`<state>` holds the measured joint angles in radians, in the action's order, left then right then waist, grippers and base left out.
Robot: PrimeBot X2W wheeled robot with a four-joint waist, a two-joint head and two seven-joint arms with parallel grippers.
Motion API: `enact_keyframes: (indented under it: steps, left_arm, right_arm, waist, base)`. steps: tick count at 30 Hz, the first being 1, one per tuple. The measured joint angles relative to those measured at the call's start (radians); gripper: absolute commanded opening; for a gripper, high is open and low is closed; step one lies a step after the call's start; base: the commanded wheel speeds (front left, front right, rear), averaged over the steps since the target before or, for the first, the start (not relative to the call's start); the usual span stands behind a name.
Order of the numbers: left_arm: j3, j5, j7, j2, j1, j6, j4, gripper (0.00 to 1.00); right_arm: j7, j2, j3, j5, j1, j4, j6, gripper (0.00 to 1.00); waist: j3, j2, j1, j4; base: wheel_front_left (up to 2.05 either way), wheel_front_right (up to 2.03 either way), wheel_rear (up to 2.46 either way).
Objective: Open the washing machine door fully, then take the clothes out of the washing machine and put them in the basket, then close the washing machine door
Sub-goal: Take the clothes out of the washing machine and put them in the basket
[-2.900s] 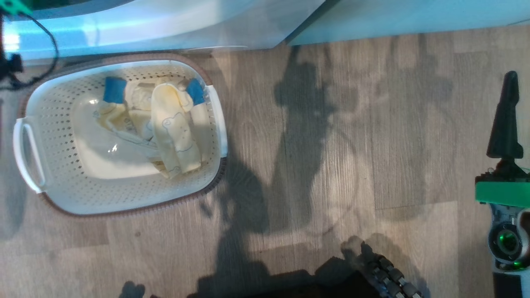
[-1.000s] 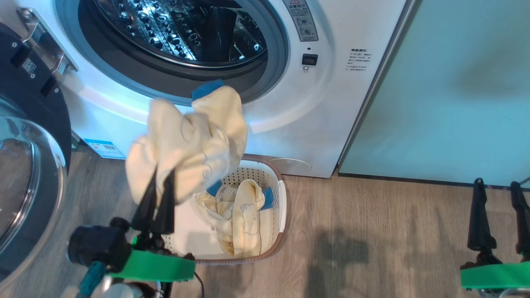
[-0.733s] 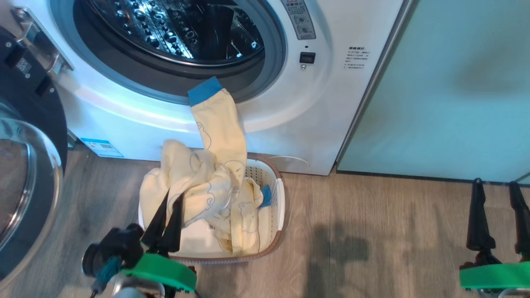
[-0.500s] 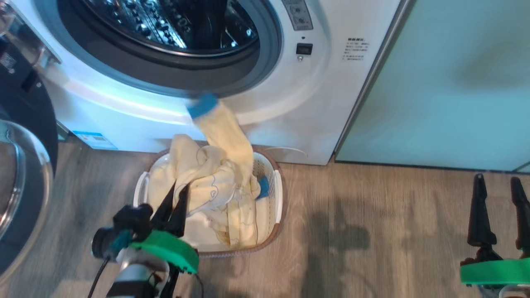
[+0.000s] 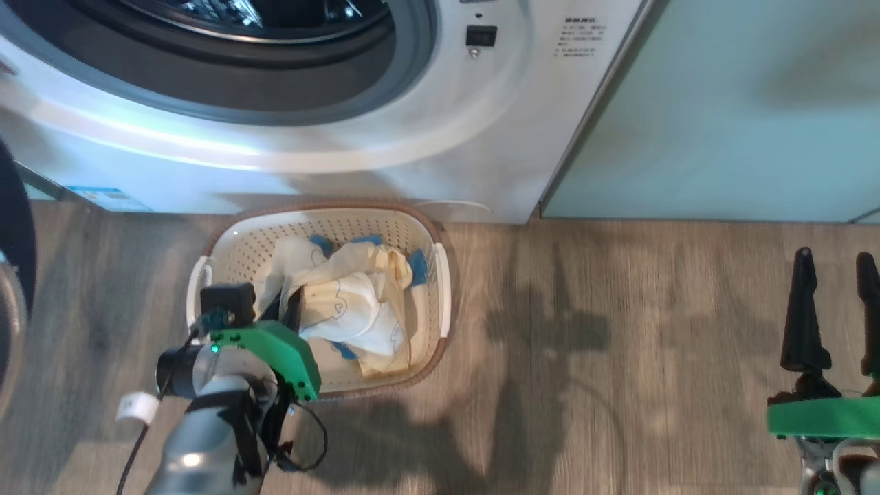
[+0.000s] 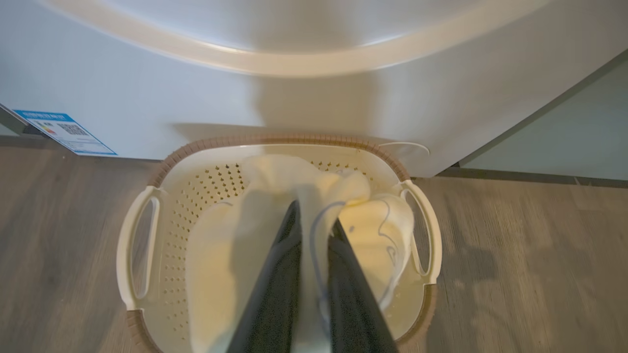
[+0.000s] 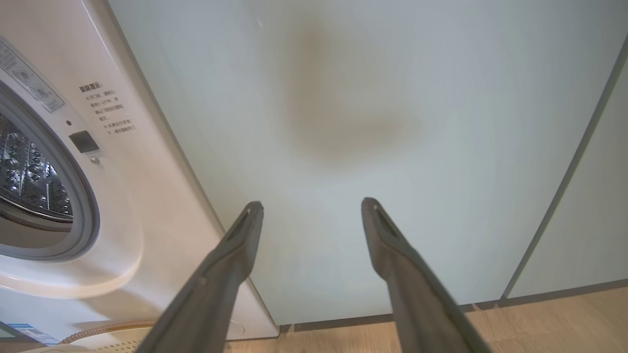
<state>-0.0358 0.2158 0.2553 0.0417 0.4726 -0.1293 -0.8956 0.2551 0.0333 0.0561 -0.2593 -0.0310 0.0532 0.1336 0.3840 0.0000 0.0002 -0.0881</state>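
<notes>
So the basket sits on the wood floor, right up against the front of the washing machine and just below its round grey-rimmed opening. The clothes are down inside the basket, a cream and pale-yellow heap with blue bits poking out on the side toward the machine.

The left gripper reaches into the basket from the near side, and it's pinched tight on a fold of that cloth. The left wrist view makes it pretty obvious: fabric squeezed between the two dark fingers and draped over them, basket rim all around.

The right gripper is well off to the right of the basket over bare floor. Its fingers are spread wide with nothing between them, pointing at the pale green cabinet panel just to the right of the machine.

The washing machine door is swung open, and its black edge shows well to the left of the basket. There's a blue sticker low on the machine's front, just left of the basket's back corner.
</notes>
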Motion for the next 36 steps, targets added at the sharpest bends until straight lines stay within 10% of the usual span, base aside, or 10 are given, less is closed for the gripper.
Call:
enact_keyframes:
  steps: [3,13,36]
  left_arm:
    - [0.004,0.017,0.000,-0.001,0.065,0.000,-0.098,1.00]
    - [0.001,0.021,0.000,0.001,0.139,0.000,-0.143,1.00]
    - [0.104,-0.021,0.000,-0.001,-0.240,0.000,0.441,1.00]
  right_arm:
    - [0.000,0.000,0.001,-0.006,-0.002,0.000,0.000,1.00]
    - [0.000,0.000,0.003,-0.022,-0.043,0.000,0.000,1.00]
    - [0.000,0.000,0.017,0.041,0.026,-0.033,0.000,1.00]
  waist:
    - [0.026,0.0000,0.0000,-0.009]
    - [0.064,0.0000,-0.0001,-0.019]
    - [-0.093,0.0000,-0.0003,0.062]
  base:
    - [0.00,0.00,0.00]
    - [0.00,0.00,0.00]
    - [0.00,0.00,0.00]
